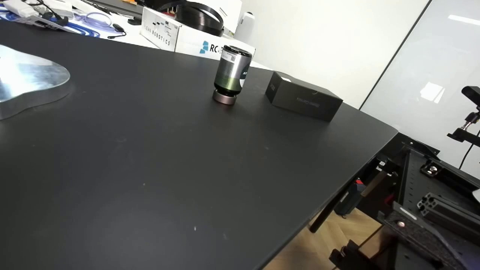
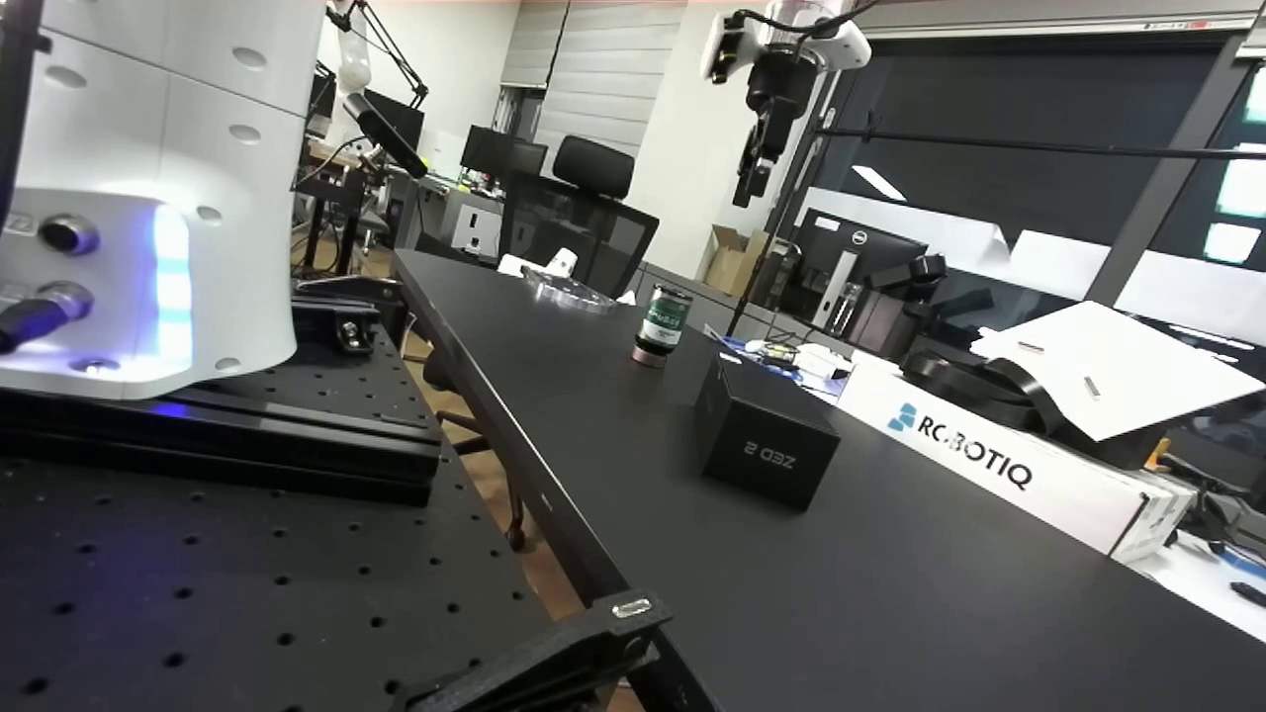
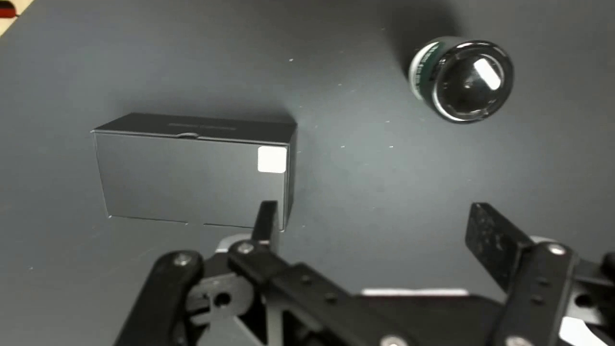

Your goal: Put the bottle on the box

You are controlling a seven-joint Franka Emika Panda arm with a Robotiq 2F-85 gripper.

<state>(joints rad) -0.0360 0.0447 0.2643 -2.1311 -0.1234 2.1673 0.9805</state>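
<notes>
The gripper (image 3: 379,226) is spread wide, its fingers (image 3: 490,238) far apart with the table (image 3: 375,192) showing between them in the wrist view. There, the finger at the picture's left crosses in front of one corner of the box (image 3: 190,178). In an exterior view the gripper (image 2: 757,178) hangs well above the table.

The box lies flat on the table, matte black, with a white sticker (image 3: 272,159) at one corner of its top; in an exterior view, "ZED 2" shows upside down on one end of the box (image 2: 762,435). The bottle (image 3: 473,81) stands on end on the table itself, near the box but apart from it; the wrist view looks onto its dark, glossy upper end. In both exterior views it rests on a narrower reddish base (image 1: 224,98); a green label (image 2: 665,316) shows in an exterior view.

A shiny slab (image 1: 33,75) with a curved edge lies on the table in an exterior view; the frame cuts it off, so I cannot tell what it is. Past the table's edge stands a white carton (image 2: 999,460) marked ROBOTIQ, a black band (image 1: 195,22) above it and loose cables (image 1: 84,30) nearby. Behind the table's far end is a chair (image 2: 593,166). The arm's white base (image 2: 168,148), its strip (image 2: 172,282) lit, stands beside the table.
</notes>
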